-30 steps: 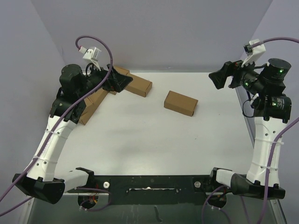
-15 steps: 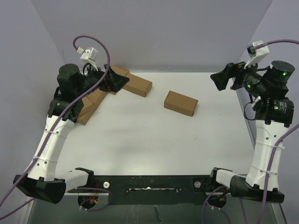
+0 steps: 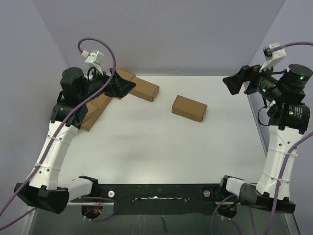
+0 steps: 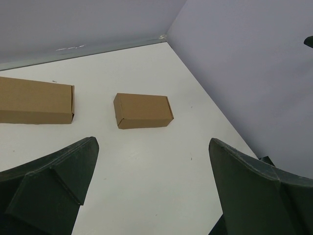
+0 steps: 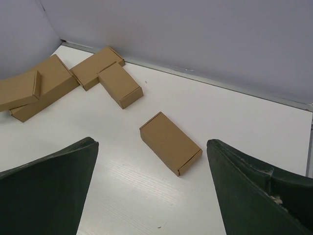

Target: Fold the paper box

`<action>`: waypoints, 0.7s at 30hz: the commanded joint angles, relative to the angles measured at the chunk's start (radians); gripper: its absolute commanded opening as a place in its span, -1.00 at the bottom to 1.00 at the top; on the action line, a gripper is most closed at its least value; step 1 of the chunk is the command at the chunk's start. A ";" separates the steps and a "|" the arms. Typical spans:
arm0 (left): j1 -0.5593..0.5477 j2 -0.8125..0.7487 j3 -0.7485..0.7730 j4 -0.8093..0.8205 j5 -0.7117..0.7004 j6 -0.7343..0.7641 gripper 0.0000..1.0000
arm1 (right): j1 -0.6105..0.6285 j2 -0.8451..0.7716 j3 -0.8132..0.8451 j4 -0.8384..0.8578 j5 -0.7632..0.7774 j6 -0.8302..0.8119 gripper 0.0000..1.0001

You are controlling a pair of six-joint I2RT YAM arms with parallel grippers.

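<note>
The paper box (image 3: 189,107) is a small closed brown carton lying alone on the white table, right of centre at the back. It also shows in the left wrist view (image 4: 143,110) and the right wrist view (image 5: 170,142). My left gripper (image 3: 125,86) is raised over the back left by the carton cluster, open and empty. My right gripper (image 3: 234,83) is raised at the back right edge, open and empty. Both are well apart from the box.
A cluster of brown cartons (image 3: 105,100) lies at the back left, also in the right wrist view (image 5: 63,81); one of them shows in the left wrist view (image 4: 34,100). Purple-grey walls (image 3: 161,34) close the back and sides. The arm bases sit on a black bar (image 3: 156,193) at the near edge.
The right arm has lifted and drawn back slightly toward the right. The left gripper has shifted a little. The box has not moved.
</note>
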 commanded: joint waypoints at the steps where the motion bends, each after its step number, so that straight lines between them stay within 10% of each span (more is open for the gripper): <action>1: 0.008 -0.009 0.004 0.043 0.025 -0.004 0.96 | -0.018 0.003 0.007 0.026 -0.039 0.029 0.96; 21: 0.009 -0.044 -0.026 0.048 0.020 -0.017 0.96 | -0.049 -0.009 -0.005 0.036 -0.065 0.050 0.96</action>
